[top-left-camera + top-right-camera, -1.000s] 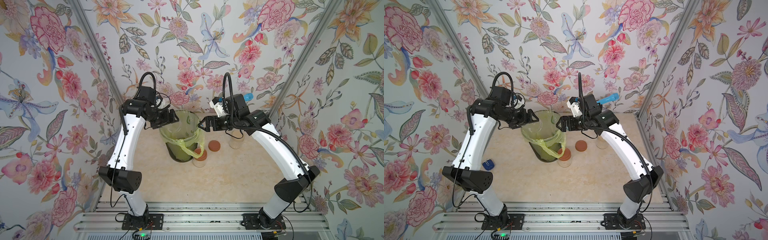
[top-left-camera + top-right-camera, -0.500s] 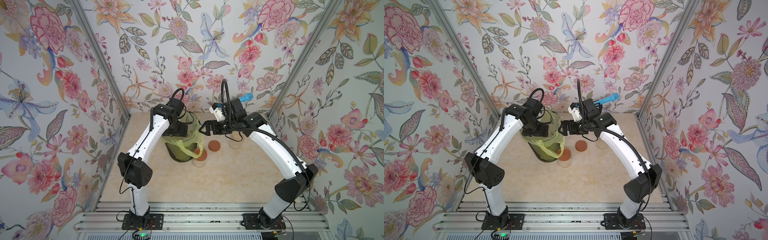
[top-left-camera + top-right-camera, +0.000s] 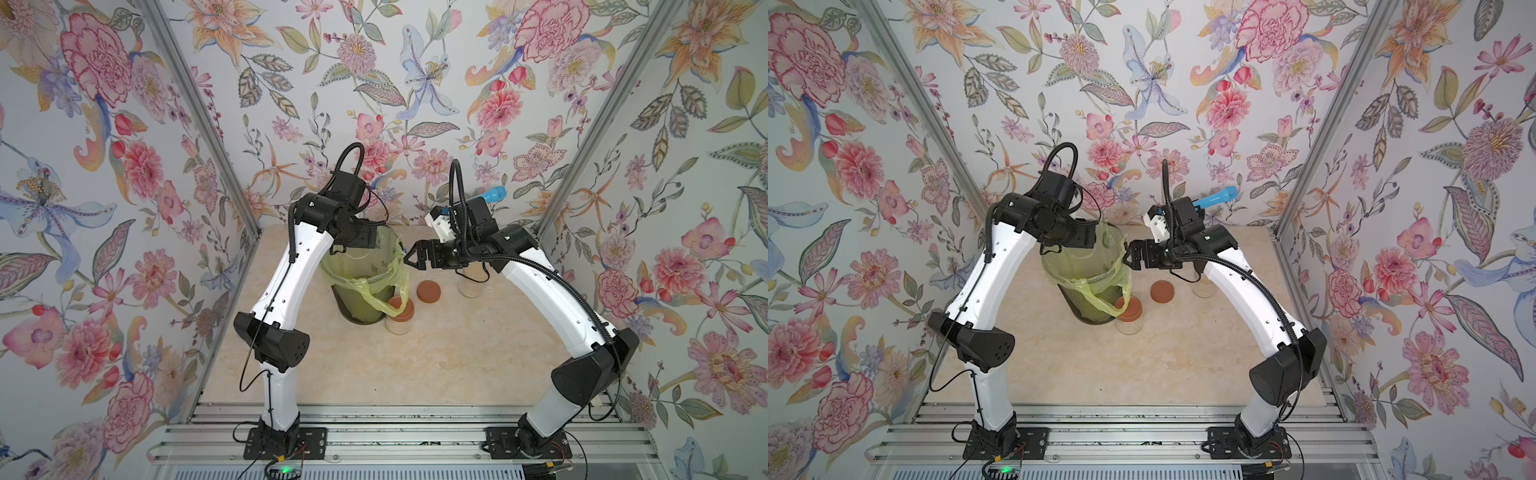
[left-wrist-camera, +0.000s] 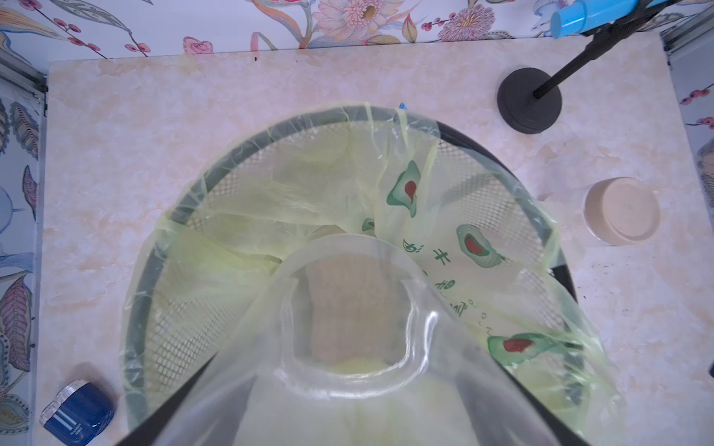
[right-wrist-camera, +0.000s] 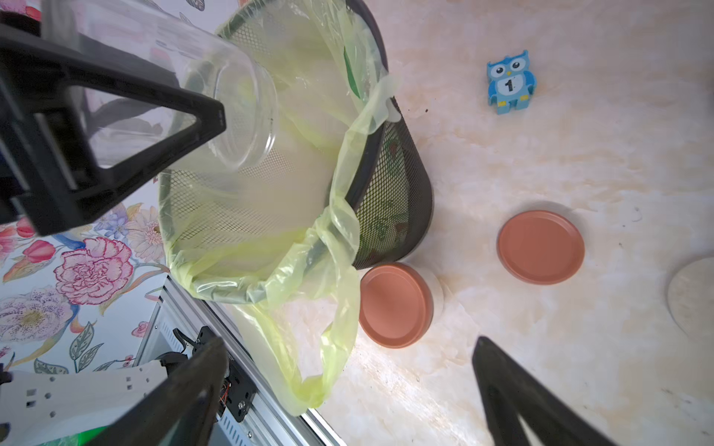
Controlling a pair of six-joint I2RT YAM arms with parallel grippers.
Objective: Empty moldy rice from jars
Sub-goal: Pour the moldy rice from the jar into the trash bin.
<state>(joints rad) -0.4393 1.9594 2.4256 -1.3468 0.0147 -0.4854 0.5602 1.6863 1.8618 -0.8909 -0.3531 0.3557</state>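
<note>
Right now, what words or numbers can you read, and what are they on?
"1": on the belly of the blue owl toy.
Green characters printed on the yellow-green bin bag: too blurred to read.
</note>
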